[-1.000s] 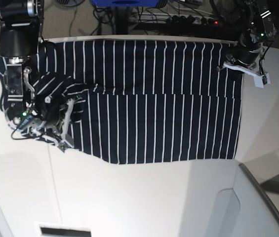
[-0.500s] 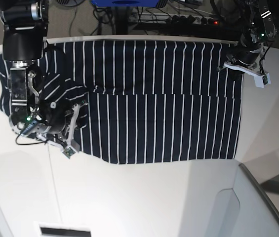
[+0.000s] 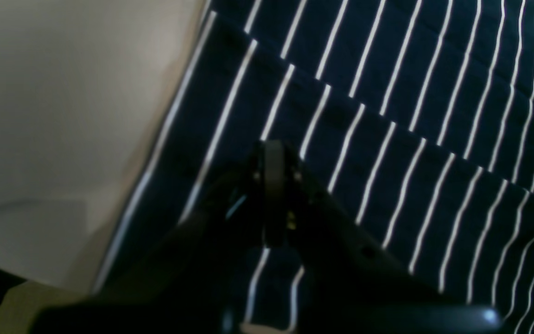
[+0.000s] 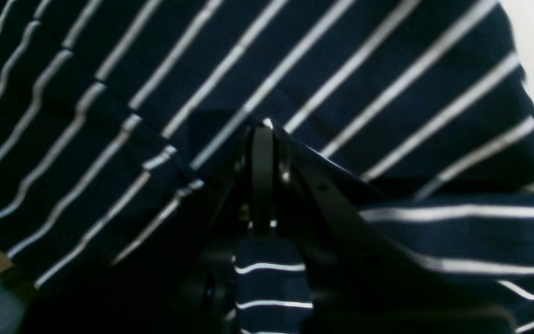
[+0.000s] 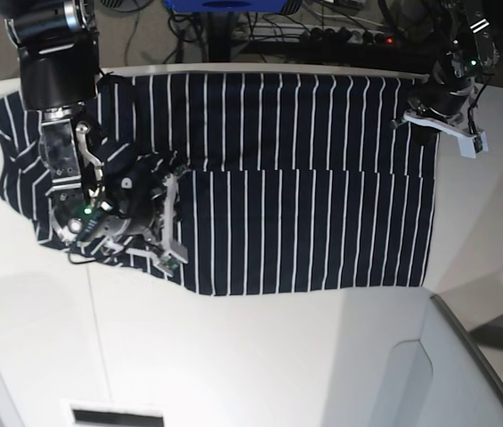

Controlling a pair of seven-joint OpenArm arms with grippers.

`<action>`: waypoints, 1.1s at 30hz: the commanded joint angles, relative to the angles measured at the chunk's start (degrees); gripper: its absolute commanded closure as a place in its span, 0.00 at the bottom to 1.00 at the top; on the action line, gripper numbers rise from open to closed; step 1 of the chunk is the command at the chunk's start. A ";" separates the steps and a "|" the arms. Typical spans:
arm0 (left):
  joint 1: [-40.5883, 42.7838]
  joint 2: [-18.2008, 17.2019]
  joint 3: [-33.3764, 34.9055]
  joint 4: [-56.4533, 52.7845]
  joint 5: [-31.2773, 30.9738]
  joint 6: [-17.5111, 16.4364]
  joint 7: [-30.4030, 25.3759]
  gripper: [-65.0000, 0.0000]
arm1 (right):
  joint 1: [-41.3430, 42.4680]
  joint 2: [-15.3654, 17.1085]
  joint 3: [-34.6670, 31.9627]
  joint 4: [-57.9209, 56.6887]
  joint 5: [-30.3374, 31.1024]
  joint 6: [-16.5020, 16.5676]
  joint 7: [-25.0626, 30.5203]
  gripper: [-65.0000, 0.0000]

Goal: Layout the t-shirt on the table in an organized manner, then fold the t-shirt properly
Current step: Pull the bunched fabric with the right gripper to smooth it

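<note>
The navy t-shirt with thin white stripes lies spread wide on the white table, its lower half doubled over along a straight crease. My right gripper stands over the shirt's left part, shut on a bunched fold of it. Up close in the right wrist view, the right gripper has the t-shirt draped over its closed tip. My left gripper is shut on the shirt's far right corner. In the left wrist view, the left gripper presses closed on the t-shirt beside bare table.
Cables and a power strip lie beyond the table's far edge, by a blue object. A grey panel with a dark rim stands at the near right. A white piece with a dark slot sits at the near left.
My right arm has moved to the right across the shirt, dragging the bunched fabric with it. The left arm has stayed still at the far right corner.
</note>
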 commanded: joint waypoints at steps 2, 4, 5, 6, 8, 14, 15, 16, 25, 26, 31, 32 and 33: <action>0.12 -0.49 -0.29 0.88 -0.52 -0.21 -1.02 1.00 | 1.38 0.04 0.15 0.71 0.85 0.06 1.03 0.98; 0.21 -0.49 -0.29 0.80 -0.52 -0.21 -1.02 1.00 | 1.38 0.04 0.15 0.71 0.85 0.06 0.94 0.97; 0.21 -0.49 -0.29 0.80 -0.52 -0.21 -1.02 1.00 | 1.38 0.04 0.15 0.71 0.85 0.06 0.85 0.97; 0.21 -0.49 -0.29 0.80 -0.52 -0.21 -1.02 1.00 | 1.38 0.04 0.06 0.71 0.85 0.06 0.77 0.96; 0.12 -0.49 -0.29 0.80 -0.52 -0.21 -1.02 1.00 | 1.38 0.31 0.06 0.71 0.77 0.06 0.59 0.87; 0.03 -0.49 -0.29 0.80 -0.52 -0.21 -1.02 1.00 | 1.38 1.63 1.38 1.76 0.94 0.06 -1.17 0.43; 0.03 -0.49 -0.29 0.80 -0.52 -0.21 -1.02 1.00 | 1.38 2.15 3.22 2.56 1.03 0.06 -0.82 0.42; 0.03 -0.49 -0.29 0.80 -0.52 -0.21 -1.02 1.00 | 1.20 2.24 6.12 3.52 1.03 0.06 0.41 0.42; 0.12 -0.66 -3.64 1.24 -0.44 -0.39 -1.02 1.00 | 7.01 7.69 29.60 -5.53 0.85 0.06 3.58 0.42; 0.12 -0.66 -3.37 1.50 -0.44 -0.48 -1.02 1.00 | 7.97 8.75 29.60 -7.99 0.85 0.06 3.75 0.42; -1.02 -1.10 0.41 4.31 -0.35 -0.48 -0.85 1.00 | 10.96 10.68 29.07 -17.49 0.77 0.06 8.77 0.42; -1.11 -1.72 1.82 4.58 -0.35 -0.48 -0.85 1.00 | 11.31 10.77 29.07 -18.46 0.68 0.06 8.77 0.42; -1.20 -2.07 3.57 4.93 -0.17 -0.48 -0.85 1.00 | 11.58 10.77 28.98 -19.42 0.68 0.06 8.77 0.42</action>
